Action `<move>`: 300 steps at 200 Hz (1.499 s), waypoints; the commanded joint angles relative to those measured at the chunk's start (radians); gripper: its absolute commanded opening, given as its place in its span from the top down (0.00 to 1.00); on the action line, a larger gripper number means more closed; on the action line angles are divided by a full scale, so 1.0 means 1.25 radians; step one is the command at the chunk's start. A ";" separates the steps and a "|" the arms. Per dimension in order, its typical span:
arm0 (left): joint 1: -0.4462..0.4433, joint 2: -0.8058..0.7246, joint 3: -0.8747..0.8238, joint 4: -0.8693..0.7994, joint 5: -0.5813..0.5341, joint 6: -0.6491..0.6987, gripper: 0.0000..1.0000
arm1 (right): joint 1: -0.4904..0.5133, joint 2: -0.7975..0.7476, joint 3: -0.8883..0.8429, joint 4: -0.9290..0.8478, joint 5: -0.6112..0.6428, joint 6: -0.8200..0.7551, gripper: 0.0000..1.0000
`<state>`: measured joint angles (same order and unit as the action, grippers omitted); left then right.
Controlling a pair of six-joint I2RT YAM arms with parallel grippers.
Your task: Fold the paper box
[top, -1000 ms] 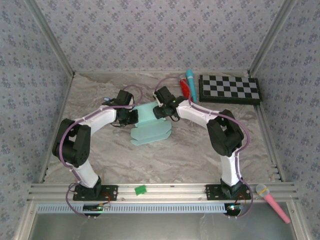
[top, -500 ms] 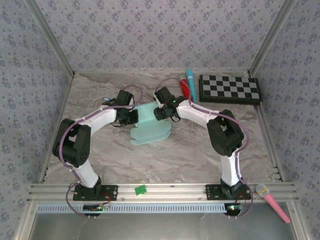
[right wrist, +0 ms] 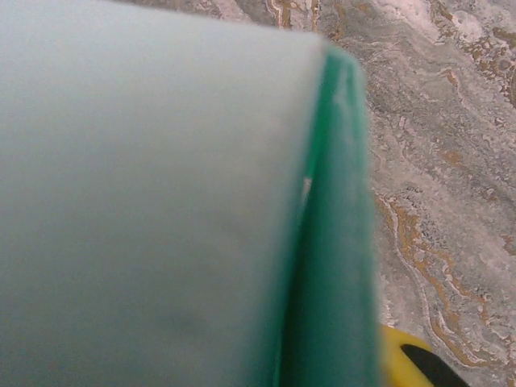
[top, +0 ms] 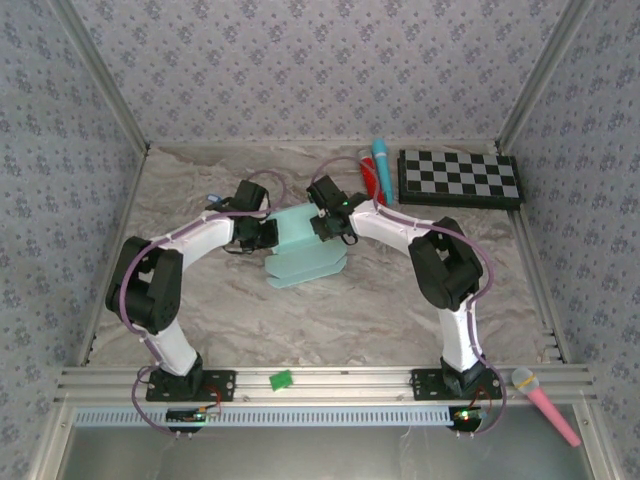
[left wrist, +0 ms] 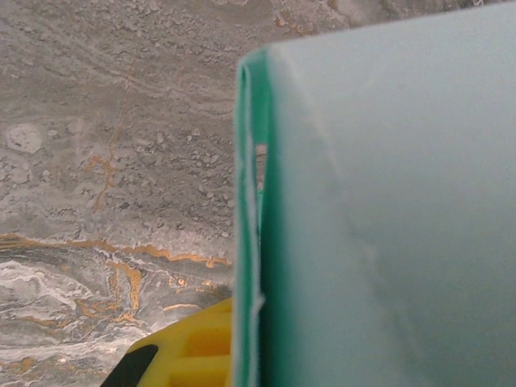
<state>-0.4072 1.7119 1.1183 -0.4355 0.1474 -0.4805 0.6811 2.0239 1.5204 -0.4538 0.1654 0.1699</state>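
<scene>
The paper box [top: 305, 245] is pale mint-blue card, half folded, in the middle of the marbled table, with curved flaps spread toward me. My left gripper [top: 263, 234] holds its left wall and my right gripper [top: 329, 223] is closing on its right wall. In the left wrist view the doubled wall of the paper box [left wrist: 387, 210] stands upright against a yellow finger [left wrist: 189, 355], and my left gripper [left wrist: 251, 355] is shut on it. In the right wrist view the paper box [right wrist: 161, 210] fills the left, its green wall next to a yellow finger [right wrist: 399, 359], with my right gripper [right wrist: 343, 359] closing on it.
A black-and-white checkerboard [top: 460, 178] lies at the back right. A red and a blue tool [top: 377, 166] lie just left of it, close behind the right arm. A pink object [top: 546, 400] rests on the front rail at the right, a small green piece [top: 281, 379] at its middle.
My right gripper has closed further, and my left has stayed shut. The box between them has shifted a little to the right, and its walls stand more upright.
</scene>
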 commanded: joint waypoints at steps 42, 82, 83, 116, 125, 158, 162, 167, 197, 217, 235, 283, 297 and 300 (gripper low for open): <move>0.004 0.005 0.021 -0.005 0.000 -0.006 1.00 | 0.012 0.041 0.026 -0.061 0.191 0.082 0.87; 0.004 0.009 0.027 -0.005 0.002 -0.005 1.00 | 0.015 0.068 0.041 -0.096 0.243 0.125 0.91; 0.004 0.009 0.027 -0.006 0.002 -0.005 1.00 | 0.015 0.069 0.041 -0.096 0.245 0.126 0.91; 0.004 0.012 0.029 -0.008 0.004 -0.005 1.00 | 0.017 0.093 0.072 -0.149 0.295 0.175 0.96; 0.004 0.013 0.028 -0.008 0.004 -0.004 1.00 | 0.018 0.101 0.082 -0.167 0.306 0.187 0.97; 0.005 0.015 0.029 -0.008 0.003 -0.003 1.00 | 0.021 0.123 0.109 -0.217 0.351 0.221 1.00; 0.005 0.015 0.029 -0.008 0.002 -0.003 1.00 | 0.021 0.126 0.111 -0.224 0.355 0.223 1.00; 0.005 0.015 0.030 -0.009 0.003 -0.003 1.00 | 0.021 0.130 0.115 -0.230 0.358 0.227 1.00; 0.005 0.017 0.031 -0.008 0.002 -0.003 1.00 | 0.020 0.145 0.130 -0.253 0.378 0.238 1.00; 0.005 0.018 0.029 -0.009 0.003 -0.004 1.00 | 0.020 0.149 0.133 -0.261 0.387 0.246 1.00; 0.005 0.015 0.027 -0.009 0.001 -0.005 1.00 | 0.020 0.154 0.141 -0.277 0.406 0.259 1.00; 0.005 0.014 0.026 -0.009 0.001 -0.006 1.00 | 0.015 0.172 0.157 -0.305 0.425 0.288 1.00; 0.005 0.014 0.026 -0.009 -0.001 -0.006 1.00 | 0.014 0.178 0.162 -0.310 0.422 0.292 1.00; 0.005 0.014 0.027 -0.010 0.000 -0.006 1.00 | 0.013 0.179 0.163 -0.310 0.422 0.291 1.00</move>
<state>-0.4137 1.7508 1.1187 -0.3737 0.1692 -0.4835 0.7490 2.1769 1.7290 -0.6922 0.4904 0.4797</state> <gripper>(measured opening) 0.091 0.116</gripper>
